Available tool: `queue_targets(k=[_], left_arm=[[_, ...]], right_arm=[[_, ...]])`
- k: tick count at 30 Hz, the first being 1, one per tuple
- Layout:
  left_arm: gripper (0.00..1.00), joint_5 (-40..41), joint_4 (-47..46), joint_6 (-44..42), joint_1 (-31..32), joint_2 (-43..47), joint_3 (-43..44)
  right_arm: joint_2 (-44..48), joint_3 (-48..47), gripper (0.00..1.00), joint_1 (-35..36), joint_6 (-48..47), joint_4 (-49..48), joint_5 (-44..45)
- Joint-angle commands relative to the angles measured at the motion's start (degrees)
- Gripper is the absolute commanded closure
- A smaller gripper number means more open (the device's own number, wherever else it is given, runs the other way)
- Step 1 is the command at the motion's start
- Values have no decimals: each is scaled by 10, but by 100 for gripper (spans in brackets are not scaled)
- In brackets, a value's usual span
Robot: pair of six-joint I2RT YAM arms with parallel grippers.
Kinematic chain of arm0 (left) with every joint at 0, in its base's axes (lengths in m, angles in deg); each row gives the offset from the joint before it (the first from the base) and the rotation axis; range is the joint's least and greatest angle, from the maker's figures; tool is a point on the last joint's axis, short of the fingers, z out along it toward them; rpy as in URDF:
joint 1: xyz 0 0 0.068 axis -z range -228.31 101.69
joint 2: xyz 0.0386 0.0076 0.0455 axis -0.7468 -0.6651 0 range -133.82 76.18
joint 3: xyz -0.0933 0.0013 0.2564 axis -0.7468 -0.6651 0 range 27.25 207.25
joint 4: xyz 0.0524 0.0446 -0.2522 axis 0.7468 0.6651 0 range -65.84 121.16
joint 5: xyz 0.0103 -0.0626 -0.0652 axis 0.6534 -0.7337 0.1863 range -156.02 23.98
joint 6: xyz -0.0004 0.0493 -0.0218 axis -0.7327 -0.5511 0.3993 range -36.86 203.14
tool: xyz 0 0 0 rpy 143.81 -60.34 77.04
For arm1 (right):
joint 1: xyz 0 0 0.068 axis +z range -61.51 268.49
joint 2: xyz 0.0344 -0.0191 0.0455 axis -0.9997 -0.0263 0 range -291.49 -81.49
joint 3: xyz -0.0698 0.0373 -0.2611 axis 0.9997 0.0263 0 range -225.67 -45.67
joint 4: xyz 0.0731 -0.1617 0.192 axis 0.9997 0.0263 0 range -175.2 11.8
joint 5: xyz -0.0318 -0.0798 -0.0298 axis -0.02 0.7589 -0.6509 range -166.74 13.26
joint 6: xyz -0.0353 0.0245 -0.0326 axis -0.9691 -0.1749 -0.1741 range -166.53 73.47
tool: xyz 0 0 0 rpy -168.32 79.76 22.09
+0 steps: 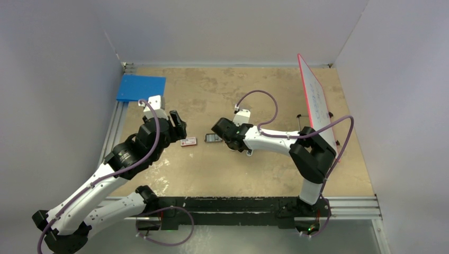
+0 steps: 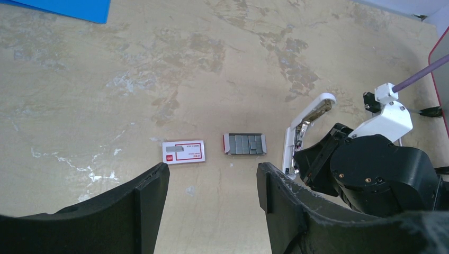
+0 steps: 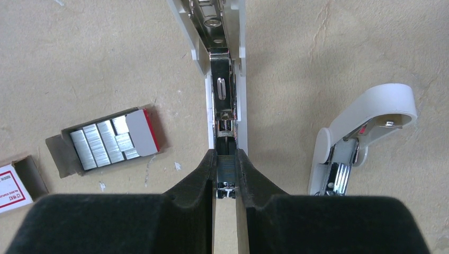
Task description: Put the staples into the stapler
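The stapler (image 3: 226,79), a slim white bar lying open, shows its metal channel running away from my right gripper (image 3: 226,154). That gripper is shut on a short grey strip of staples (image 3: 226,172), held at the near end of the channel. More staples (image 3: 103,143) fill a small open tray (image 2: 243,144) left of the stapler (image 2: 288,151). My left gripper (image 2: 212,180) hangs open over the table to the left of the tray, with nothing between its fingers. From above, the left gripper (image 1: 177,124) and the right gripper (image 1: 218,128) face each other across the tray (image 1: 212,138).
A red-and-white staple box sleeve (image 2: 183,152) lies left of the tray. A short white curved piece (image 3: 365,132) rests right of the stapler. A blue flat block (image 1: 140,87) sits at the back left. A red-edged white board (image 1: 315,100) leans at the right.
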Motion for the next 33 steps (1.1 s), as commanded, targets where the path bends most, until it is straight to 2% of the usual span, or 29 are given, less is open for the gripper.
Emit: queue_targets(k=[1, 6, 18, 25, 33], left_arm=[[39, 1, -19, -11, -3, 3, -5], [39, 2, -18, -11, -3, 3, -5], [38, 0, -21, -11, -3, 0, -5], [39, -1, -22, -12, -3, -4, -5], [39, -2, -21, 2, -3, -3, -4]], right_arm=[[-2, 4, 86, 2, 8, 1, 23], [0, 7, 84, 2, 2, -9, 19], [29, 8, 66, 2, 3, -12, 16], [48, 2, 66, 1, -6, -21, 14], [72, 5, 69, 2, -89, -103, -22]])
